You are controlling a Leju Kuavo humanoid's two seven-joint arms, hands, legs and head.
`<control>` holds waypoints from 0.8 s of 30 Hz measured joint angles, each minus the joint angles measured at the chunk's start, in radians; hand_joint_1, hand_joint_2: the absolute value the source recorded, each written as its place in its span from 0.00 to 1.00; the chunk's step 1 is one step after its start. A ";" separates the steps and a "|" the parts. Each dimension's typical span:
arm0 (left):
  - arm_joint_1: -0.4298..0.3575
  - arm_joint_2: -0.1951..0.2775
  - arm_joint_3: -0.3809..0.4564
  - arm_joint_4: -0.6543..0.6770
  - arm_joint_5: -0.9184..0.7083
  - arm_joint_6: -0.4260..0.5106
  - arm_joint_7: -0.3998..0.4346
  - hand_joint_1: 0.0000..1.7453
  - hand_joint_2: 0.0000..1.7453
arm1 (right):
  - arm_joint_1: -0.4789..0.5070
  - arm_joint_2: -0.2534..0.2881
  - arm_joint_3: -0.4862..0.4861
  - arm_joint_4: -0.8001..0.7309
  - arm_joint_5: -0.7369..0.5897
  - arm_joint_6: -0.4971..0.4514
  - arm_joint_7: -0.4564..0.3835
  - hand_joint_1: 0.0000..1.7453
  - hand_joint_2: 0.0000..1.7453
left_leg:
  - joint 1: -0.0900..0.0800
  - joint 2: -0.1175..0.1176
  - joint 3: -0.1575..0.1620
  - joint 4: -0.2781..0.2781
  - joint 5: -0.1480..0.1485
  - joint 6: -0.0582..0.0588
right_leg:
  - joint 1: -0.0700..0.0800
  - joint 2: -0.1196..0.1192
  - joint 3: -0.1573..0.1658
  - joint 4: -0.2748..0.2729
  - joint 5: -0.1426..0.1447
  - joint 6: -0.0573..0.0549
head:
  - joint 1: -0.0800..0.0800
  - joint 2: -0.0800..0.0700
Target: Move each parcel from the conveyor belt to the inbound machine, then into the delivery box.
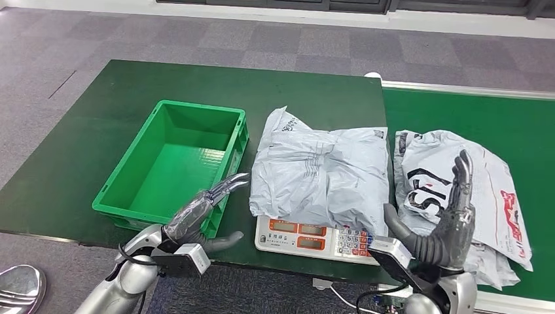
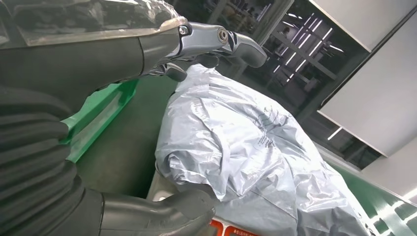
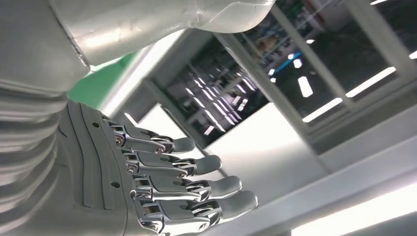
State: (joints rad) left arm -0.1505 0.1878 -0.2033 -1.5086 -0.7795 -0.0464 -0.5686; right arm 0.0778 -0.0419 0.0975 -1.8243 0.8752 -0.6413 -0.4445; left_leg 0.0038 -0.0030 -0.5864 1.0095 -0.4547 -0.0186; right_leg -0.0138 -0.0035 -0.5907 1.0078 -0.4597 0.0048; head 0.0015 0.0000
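Grey parcel centre frame on the scale, left hand empty, fingers spread, lower left beside green crate, right hand empty, fingers extended, lower right before printed parcel

Parcel-sorting station – conveyor belt, weighing scale, crate.

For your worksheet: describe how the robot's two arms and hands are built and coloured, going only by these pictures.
Both arms are silver metal. The left hand and right hand have grey ribbed covers, thick grey thumbs and darker, chrome-jointed fingers. A white box sits at each wrist, and thin black cables loop beneath.
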 joint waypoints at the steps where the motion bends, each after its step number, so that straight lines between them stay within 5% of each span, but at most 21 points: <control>1: 0.004 -0.001 0.004 -0.005 -0.002 0.002 0.000 0.00 1.00 | 0.025 0.012 -0.012 -0.013 -0.022 0.000 -0.011 0.00 1.00 | 0.000 0.000 0.000 0.000 0.000 0.000 | 0.000 0.000 0.000 0.000 0.000 0.000 | 0.000 0.000; 10: 0.031 -0.016 0.020 -0.045 -0.022 0.012 0.010 0.00 1.00 | 0.162 0.143 -0.151 -0.071 -0.192 -0.013 -0.123 0.00 1.00 | 0.000 0.001 0.000 0.000 0.000 0.000 | 0.000 0.000 0.000 0.000 0.000 0.000 | 0.000 0.000; 24: 0.046 -0.046 0.020 -0.080 -0.038 0.012 0.026 0.00 1.00 | 0.180 0.281 -0.274 -0.091 -0.294 -0.054 -0.250 0.00 1.00 | 0.000 0.001 0.000 0.000 0.000 0.000 | 0.000 0.001 0.000 0.000 0.000 0.000 | 0.000 0.000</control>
State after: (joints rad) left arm -0.1044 0.1418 -0.1835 -1.5882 -0.8175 -0.0345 -0.5429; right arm 0.2575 0.2389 -0.1767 -1.9153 0.5807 -0.6950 -0.6941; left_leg 0.0038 -0.0022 -0.5859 1.0094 -0.4548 -0.0186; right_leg -0.0139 -0.0028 -0.5902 1.0078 -0.4597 0.0048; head 0.0015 0.0000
